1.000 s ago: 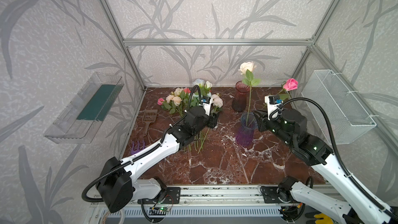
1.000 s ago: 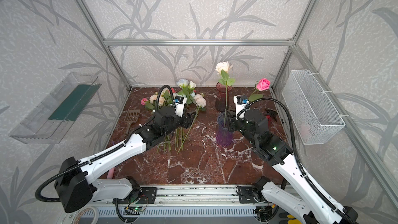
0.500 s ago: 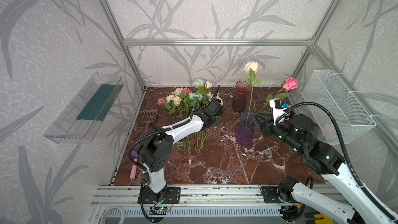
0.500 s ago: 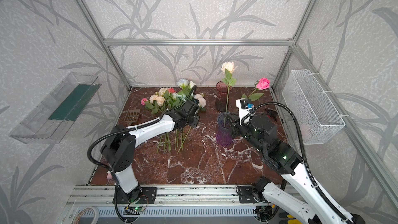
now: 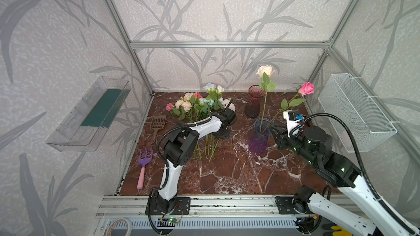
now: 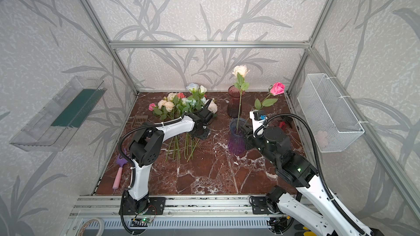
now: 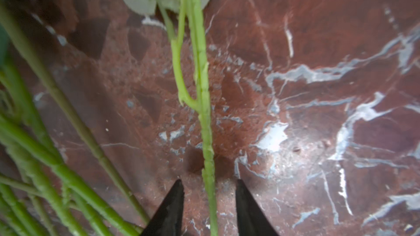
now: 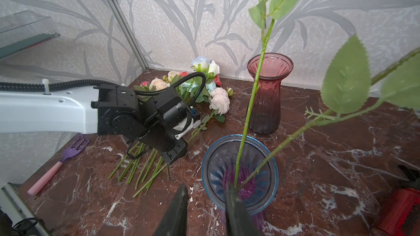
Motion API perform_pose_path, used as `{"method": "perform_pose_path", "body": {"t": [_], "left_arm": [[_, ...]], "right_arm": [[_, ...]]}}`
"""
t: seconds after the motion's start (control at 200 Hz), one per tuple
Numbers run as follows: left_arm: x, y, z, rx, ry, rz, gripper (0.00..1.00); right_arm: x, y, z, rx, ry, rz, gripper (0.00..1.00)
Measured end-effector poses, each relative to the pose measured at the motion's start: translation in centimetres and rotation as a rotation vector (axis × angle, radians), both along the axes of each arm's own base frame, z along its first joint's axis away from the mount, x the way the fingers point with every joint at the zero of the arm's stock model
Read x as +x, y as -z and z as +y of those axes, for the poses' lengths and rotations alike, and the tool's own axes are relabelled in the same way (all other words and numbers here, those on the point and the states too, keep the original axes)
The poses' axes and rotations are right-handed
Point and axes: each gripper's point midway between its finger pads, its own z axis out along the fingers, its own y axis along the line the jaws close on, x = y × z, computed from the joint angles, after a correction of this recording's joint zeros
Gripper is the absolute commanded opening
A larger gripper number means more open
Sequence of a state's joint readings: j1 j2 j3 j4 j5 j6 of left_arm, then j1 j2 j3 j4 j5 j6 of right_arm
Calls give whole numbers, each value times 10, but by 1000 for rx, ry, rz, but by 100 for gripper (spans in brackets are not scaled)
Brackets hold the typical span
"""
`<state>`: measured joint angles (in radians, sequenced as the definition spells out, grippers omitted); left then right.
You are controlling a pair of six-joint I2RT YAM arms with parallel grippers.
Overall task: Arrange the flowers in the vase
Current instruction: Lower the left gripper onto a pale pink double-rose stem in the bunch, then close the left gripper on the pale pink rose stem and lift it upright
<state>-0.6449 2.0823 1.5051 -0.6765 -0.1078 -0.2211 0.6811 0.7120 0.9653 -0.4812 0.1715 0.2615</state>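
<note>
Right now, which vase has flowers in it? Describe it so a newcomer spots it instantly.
On the red marble table, right of the loose flower pile, stand two glass vases. Take the nearer vase, blue-rimmed with a purple base. Unlike the pink vase behind it, it holds two stems, a cream rose and a pink rose.

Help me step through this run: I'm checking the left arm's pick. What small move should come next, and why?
Probably close the left gripper on the green stem: in the left wrist view its jaws straddle that stem, gaps either side, so nothing is gripped yet.
</note>
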Motion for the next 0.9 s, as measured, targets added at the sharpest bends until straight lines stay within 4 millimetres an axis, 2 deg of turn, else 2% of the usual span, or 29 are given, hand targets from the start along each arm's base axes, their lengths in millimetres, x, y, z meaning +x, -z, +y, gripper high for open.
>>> {"method": "perform_pose_path", "body": {"t": [0.245, 0.53, 0.65, 0.905], "left_arm": [[-8, 1, -2, -14, 9, 40, 15], [-7, -4, -7, -33, 26, 44, 0], [-8, -12, -8, -42, 34, 37, 0], [-5, -49, -12, -101, 39, -25, 0]], "right_arm": [[-1, -2, -3, 3, 12, -9, 29], [-1, -4, -4, 7, 14, -13, 29], [-1, -3, -4, 9, 15, -10, 29], [-2, -6, -4, 26, 20, -4, 29]]}}
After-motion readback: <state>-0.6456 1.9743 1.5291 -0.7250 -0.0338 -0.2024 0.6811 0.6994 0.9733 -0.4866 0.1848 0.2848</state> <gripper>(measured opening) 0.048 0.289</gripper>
